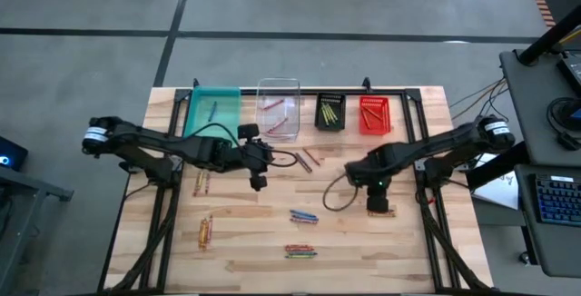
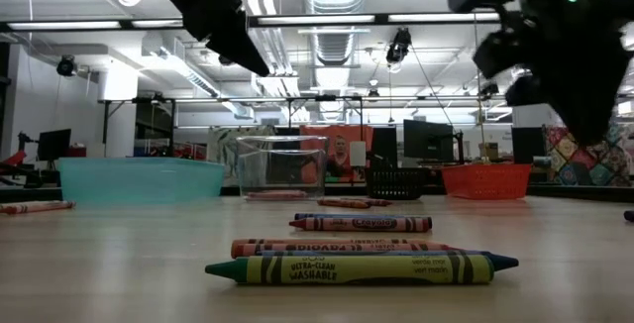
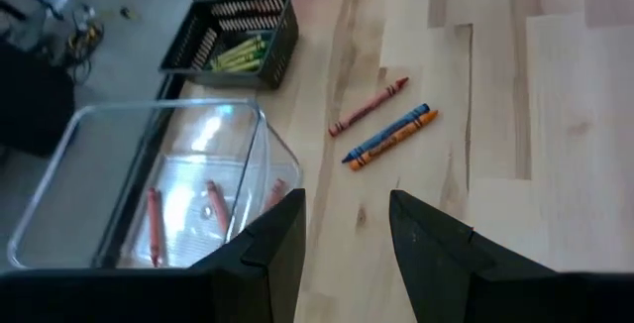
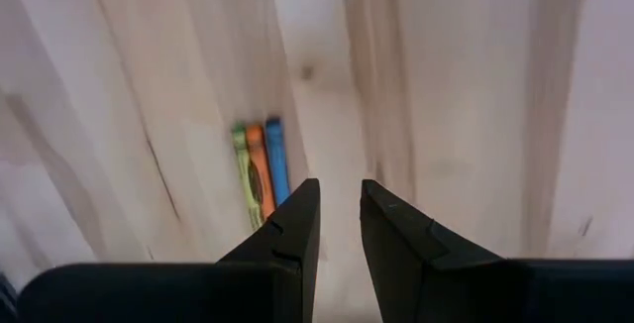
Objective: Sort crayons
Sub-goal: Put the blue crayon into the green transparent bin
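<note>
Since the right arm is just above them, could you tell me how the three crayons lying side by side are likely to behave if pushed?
The three crayons are thin, round, paper-wrapped sticks, so they would probably roll apart sideways on the smooth wooden table. They look stiff and light, so a nudge may scatter them. The right gripper holds nothing.

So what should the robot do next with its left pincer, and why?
Probably ease the left pincer forward and down onto the red crayon just ahead of it. Its jaws stand apart with nothing between them, that crayon lies loose on the table, and the clear bin alongside already holds red ones.
</note>
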Robot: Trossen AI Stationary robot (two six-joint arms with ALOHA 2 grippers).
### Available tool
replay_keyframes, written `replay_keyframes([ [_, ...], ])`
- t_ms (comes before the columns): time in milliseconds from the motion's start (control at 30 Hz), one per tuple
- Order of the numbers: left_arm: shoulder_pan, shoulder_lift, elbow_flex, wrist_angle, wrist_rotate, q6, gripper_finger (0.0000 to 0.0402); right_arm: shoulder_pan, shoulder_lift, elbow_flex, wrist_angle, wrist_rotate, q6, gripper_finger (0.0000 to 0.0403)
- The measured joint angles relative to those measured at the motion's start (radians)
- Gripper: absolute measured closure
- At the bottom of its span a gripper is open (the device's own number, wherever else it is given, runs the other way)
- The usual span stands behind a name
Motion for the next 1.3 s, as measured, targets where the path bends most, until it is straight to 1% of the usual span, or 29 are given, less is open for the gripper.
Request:
replay_keyframes([
  [167,0.002,-0.019,0.0,0.026,0.002,0.063,0.0271,0.083,-0.04,-0.043,0.008,0.049,0.071,0.0337],
  [367,0.005,-0.028,-0.001,0.054,0.117,0.134,0.0271,0.186,-0.12,-0.088,0.021,0.153,0.167,0.0337],
  [433,0.005,-0.029,-0.005,0.077,0.139,0.154,0.0271,0.216,-0.144,-0.106,0.05,0.171,0.208,0.0337],
  [633,0.007,-0.03,-0.012,0.122,0.141,0.185,0.0271,0.278,-0.178,-0.17,0.174,0.183,0.285,0.0337],
  [800,0.007,-0.03,-0.012,0.172,0.142,0.187,0.0271,0.302,-0.177,-0.194,0.183,0.233,0.317,0.0337],
  [1300,0.007,-0.03,-0.013,0.183,0.141,0.163,0.0271,0.302,-0.177,-0.229,0.203,0.232,0.336,0.0337],
])
